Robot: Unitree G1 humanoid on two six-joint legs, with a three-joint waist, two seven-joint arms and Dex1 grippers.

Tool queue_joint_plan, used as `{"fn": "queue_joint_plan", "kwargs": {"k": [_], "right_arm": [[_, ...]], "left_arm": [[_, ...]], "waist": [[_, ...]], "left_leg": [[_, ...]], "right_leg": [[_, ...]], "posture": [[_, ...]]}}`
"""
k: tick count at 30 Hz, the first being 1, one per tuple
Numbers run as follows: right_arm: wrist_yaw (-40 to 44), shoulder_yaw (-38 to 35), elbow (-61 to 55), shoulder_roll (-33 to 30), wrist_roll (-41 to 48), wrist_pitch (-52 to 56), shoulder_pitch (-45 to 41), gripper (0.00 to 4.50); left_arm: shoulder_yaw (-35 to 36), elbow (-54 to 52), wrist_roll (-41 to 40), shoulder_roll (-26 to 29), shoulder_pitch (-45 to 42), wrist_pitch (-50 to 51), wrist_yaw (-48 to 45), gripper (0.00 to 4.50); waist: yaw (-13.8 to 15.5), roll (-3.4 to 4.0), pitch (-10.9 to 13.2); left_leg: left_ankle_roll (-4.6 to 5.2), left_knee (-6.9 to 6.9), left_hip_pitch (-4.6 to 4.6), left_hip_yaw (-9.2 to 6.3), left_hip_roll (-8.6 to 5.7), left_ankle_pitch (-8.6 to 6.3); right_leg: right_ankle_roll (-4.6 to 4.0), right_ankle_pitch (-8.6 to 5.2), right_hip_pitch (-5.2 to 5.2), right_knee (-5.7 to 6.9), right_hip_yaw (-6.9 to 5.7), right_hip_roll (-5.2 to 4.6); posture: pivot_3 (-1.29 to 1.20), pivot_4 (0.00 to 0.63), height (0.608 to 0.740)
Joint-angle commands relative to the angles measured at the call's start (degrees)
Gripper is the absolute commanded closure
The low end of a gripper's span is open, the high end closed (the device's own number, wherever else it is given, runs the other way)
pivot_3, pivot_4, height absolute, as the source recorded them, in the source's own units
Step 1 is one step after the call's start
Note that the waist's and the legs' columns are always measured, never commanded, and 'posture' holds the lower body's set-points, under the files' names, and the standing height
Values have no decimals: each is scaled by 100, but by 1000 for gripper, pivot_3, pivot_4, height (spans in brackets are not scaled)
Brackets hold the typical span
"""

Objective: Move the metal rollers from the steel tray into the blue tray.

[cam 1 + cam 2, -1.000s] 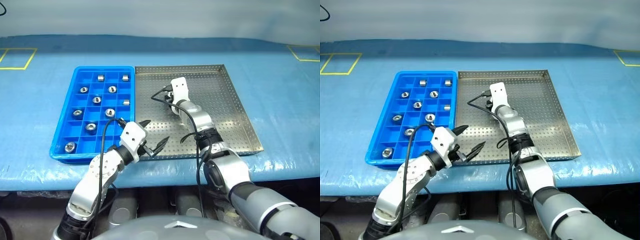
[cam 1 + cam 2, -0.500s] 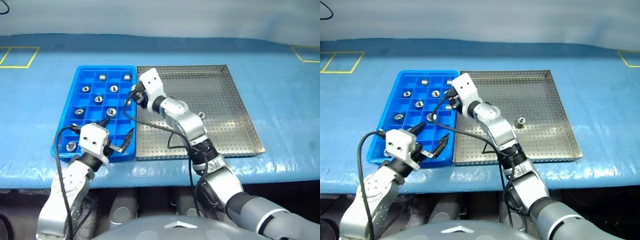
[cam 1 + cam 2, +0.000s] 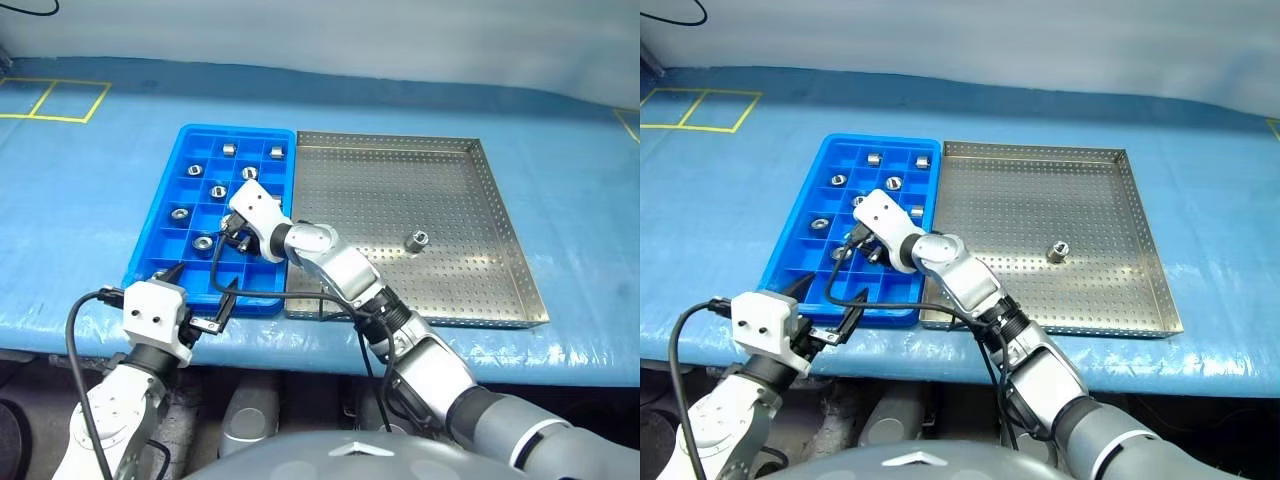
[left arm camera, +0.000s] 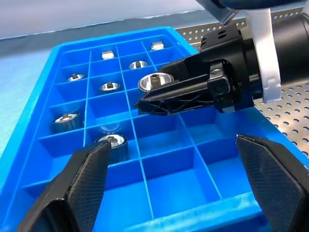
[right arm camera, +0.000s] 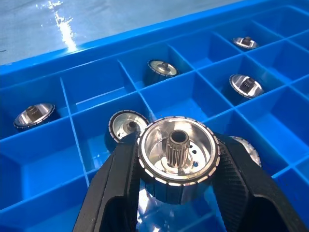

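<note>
- The right pincer (image 5: 176,193) pinches a roller (image 5: 177,157) between both fingers, hole upward, above the blue tray (image 3: 160,265), likely so it drops upright into a free compartment.
- One roller (image 3: 416,239) lies in the steel tray (image 3: 500,300).
- The right arm reaches across leftward; the left pincer (image 3: 197,298) hangs spread, empty, at the counter (image 3: 80,200) edge.

table: blue cover (image 3: 100,200) | markings: yellow tape squares (image 3: 55,98) | wall: pale (image 3: 350,35)

Your right end effector (image 5: 176,193) reaches across to the left, black fingers (image 5: 116,188) clamped; your left end effector (image 3: 197,296) hangs low, spread wide.
</note>
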Motion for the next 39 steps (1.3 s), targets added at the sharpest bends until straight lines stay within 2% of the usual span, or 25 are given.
{"fn": "queue_joint_plan", "kwargs": {"k": [1,10,15,24,32,33,39], "right_arm": [[42,36,-91,180,-39,-110,115,2789],[127,-275,-1337,-292,81,464,502,2789],[290,-164,-2154,-692,119,989,806,2789],[301,100,-2353,-849,72,1387,1177,2789],[-138,-122,-2135,-637,-37,1149,1280,141],[-172,-178,-2188,-636,-22,1126,1279,7],[-752,-1143,-2940,-747,40,1291,1416,7]], "left_arm": [[32,-298,-9,-12,21,-153,23,0],[32,-218,-103,8,-4,-209,-67,0],[87,-168,-122,43,-48,-183,-109,0],[121,-121,-168,78,-174,-110,-154,0],[34,-90,-211,139,-340,-15,-250,0],[31,-74,-236,159,-369,-12,-280,0],[-237,249,-412,405,-1076,116,-588,0]], "waist": [[19,0,0],[17,2,1],[2,2,1],[-1,2,1],[-1,2,1],[0,2,1],[-10,10,6]], "left_leg": [[0,0,-1,-3,0,0],[-2,0,-5,-11,-2,-1],[-2,-1,-7,-18,-3,-2],[-4,-4,-7,-22,0,-3],[-5,-2,5,-30,-1,-3],[-6,-1,5,-32,-1,-3],[-5,10,-2,-39,-11,-3]], "right_leg": [[0,0,0,-1,-3,0],[-2,-3,1,-7,-23,-10],[-4,-4,4,-14,-33,-13],[-17,-13,4,-6,-40,-9],[-15,-13,0,-11,-48,-15],[-15,-13,1,-11,-49,-15],[-12,-11,3,-15,-60,-27]], "posture": [[382,150,740],[340,150,740],[325,150,740],[313,150,740],[282,150,740],[266,150,740],[135,150,740]]}}
